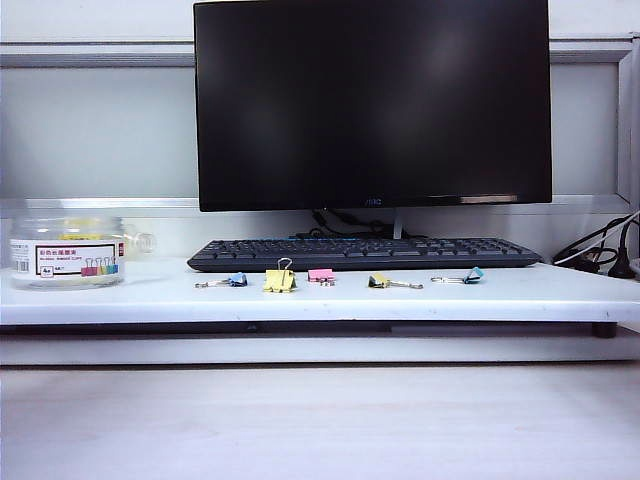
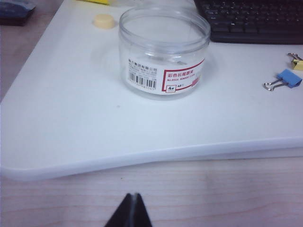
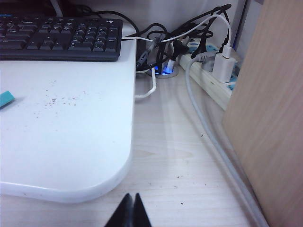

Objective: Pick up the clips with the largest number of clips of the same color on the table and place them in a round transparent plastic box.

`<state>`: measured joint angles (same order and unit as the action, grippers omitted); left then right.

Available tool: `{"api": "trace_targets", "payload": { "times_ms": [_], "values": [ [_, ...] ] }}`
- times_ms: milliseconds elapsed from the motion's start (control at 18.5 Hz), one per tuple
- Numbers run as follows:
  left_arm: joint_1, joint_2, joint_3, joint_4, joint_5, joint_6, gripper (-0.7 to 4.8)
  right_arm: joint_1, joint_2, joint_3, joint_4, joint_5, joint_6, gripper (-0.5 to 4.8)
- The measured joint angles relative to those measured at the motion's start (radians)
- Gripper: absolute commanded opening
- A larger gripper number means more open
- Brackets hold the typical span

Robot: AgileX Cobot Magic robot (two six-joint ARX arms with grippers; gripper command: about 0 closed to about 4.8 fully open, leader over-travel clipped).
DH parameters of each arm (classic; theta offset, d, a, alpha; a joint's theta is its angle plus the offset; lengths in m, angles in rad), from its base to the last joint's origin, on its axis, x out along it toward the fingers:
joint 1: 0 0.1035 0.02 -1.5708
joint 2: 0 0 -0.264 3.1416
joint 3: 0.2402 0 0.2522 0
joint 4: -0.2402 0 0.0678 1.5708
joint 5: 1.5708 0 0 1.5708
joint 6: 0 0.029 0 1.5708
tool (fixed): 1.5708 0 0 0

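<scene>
Two yellow clips lie on the white board in front of the keyboard: a larger one (image 1: 280,281) with a handle standing up, and a smaller one (image 1: 379,281) to its right. The larger one's edge (image 2: 297,62) also shows in the left wrist view. The round transparent plastic box (image 1: 65,250) stands open at the board's left end. My left gripper (image 2: 133,194) is shut and empty over the wooden table, short of the box (image 2: 164,52). My right gripper (image 3: 132,194) is shut and empty off the board's right corner. Neither gripper shows in the exterior view.
A blue clip (image 1: 236,280), a pink clip (image 1: 320,274) and a teal clip (image 1: 473,275) lie in the same row. Behind them are a black keyboard (image 1: 365,252) and a monitor (image 1: 372,100). A cream cap (image 2: 104,21) lies behind the box. Cables and a power strip (image 3: 213,78) sit right of the board.
</scene>
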<state>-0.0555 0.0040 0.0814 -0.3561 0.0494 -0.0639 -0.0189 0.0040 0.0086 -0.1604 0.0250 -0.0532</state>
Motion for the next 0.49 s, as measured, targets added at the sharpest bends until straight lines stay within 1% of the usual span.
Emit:
{"api": "trace_targets", "payload": {
  "times_ms": [379, 487],
  "values": [
    [0.000, 0.000, 0.000, 0.000, 0.000, 0.000, -0.05, 0.000, 0.000, 0.000, 0.000, 0.000, 0.003, -0.05],
    [0.000, 0.000, 0.000, 0.000, 0.000, 0.000, -0.05, 0.000, 0.000, 0.000, 0.000, -0.002, 0.043, -0.04]
  ]
}}
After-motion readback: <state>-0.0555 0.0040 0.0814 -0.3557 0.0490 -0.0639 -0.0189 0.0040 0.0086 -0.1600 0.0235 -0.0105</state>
